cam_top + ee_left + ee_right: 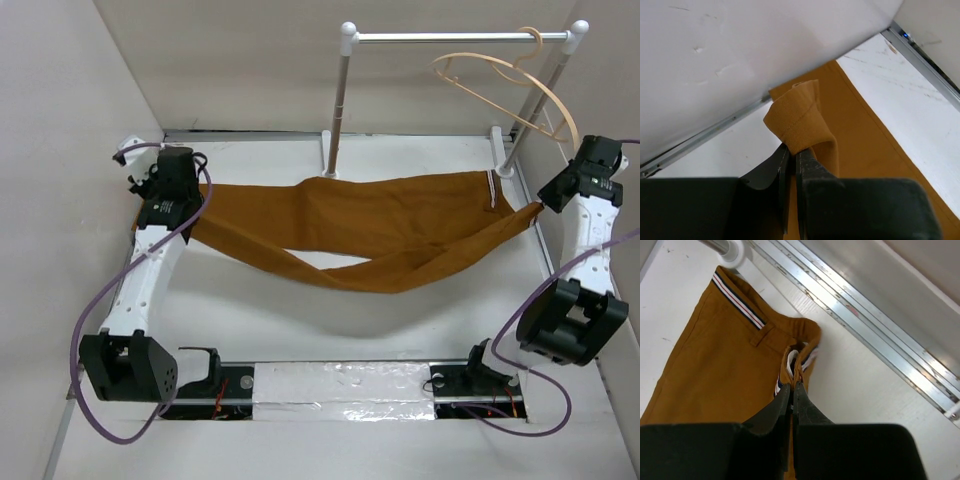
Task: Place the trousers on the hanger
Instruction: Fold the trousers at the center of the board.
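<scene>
From above, the trousers [380, 235] are seen slung, limp and sagging, between both arms, with the hanger [490, 55] on the rail behind. At the left wrist, the left gripper [790, 150] is clamped on a soft leg hem. At the right wrist, the right gripper [792, 385] is pinched on the firmer waistband.

Hanger [545, 85] on rail [450, 37] behind trousers [400, 235]

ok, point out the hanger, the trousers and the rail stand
hanger [545, 82], top external view, curved shoulder.
trousers [400, 225], top external view, middle of cloth.
rail stand [450, 38], top external view, top bar.
</scene>
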